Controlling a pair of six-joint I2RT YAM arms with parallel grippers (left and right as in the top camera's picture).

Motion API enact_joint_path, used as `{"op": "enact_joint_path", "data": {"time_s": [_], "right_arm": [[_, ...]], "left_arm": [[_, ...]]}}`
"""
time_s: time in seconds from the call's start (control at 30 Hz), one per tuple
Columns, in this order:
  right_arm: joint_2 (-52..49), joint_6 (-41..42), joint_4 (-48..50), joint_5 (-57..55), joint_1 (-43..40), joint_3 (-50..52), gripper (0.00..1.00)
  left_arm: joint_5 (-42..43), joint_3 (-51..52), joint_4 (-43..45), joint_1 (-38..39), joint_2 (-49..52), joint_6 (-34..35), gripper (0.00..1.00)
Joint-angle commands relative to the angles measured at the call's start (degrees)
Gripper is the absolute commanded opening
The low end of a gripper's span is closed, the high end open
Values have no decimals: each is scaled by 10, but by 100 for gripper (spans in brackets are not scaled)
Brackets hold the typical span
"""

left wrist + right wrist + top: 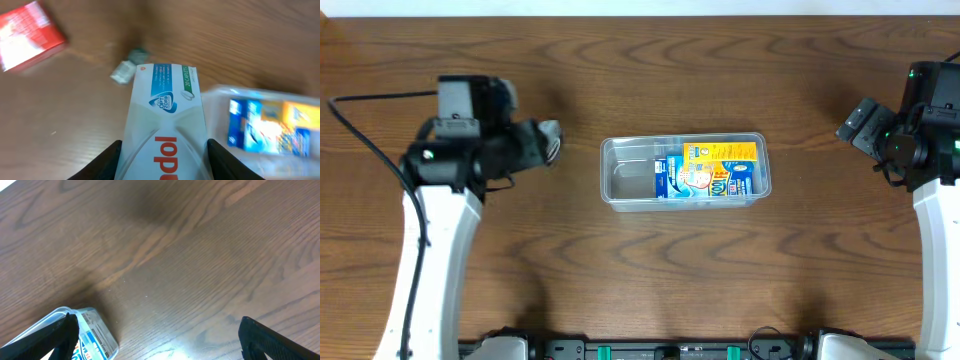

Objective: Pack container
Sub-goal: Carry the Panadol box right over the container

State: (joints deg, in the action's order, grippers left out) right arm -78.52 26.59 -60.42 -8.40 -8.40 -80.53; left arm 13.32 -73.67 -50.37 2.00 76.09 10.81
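a: if the white box [165, 95] slips, what would cause it?
b: the left gripper [165, 152] clamps it only by its near end, so most of it sticks out ahead of the fingers [112, 160]. a quick swing could twist it loose.
a: and at the container [625, 178]?
b: it sits at the middle of the table [640, 280], well apart to the gripper's right, with packs [710, 170] filling its right part. only its left part is bare. coming in tilted or too far over, the box could catch the rim or land on the packs, maybe shove the light container.
a: arm pose?
b: left arm [430, 230] reaches up the table's left side, turned toward the container, box held off the table, i judge. right gripper [157, 325] hangs wide apart, empty, off at the right, away from the container.
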Motion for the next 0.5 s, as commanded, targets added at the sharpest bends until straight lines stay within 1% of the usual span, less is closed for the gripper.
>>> {"op": "enact_joint_path", "data": {"time_s": [0.0,0.2,0.47], "right_arm": [[-1,8,-1,-4,-3,-2,99],[-1,8,-1,-4,-3,-2,99],[-1,8,-1,-4,-3,-2,99]], "left_arm": [[9,-12,-2,47,-32,-49,50],[13,-12,-1,152,-66,-97,50],[13,-12,5,293,-55,-173,50]]}}
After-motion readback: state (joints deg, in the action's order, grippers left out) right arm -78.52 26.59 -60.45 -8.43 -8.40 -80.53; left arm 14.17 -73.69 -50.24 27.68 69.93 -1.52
